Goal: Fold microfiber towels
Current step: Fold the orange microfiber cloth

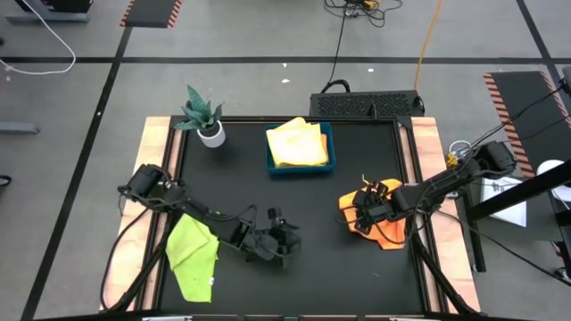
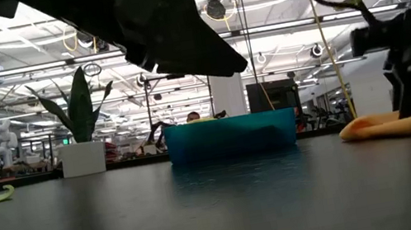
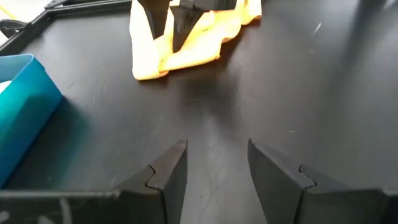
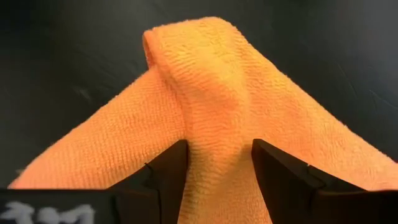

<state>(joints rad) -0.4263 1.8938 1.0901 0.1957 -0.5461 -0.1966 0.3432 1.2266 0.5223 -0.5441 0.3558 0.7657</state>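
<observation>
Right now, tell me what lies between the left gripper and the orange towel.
Nothing: bare black tabletop runs from the left gripper to the orange towel, in the left wrist view.

A large industrial lab or workshop hall: exposed ceiling trusses with strip lights (image 2: 4,61), hazard-striped floor mats (image 1: 152,12), cables trailing over grey floor tiles, and other workstations beyond the black counter (image 1: 294,205).
</observation>
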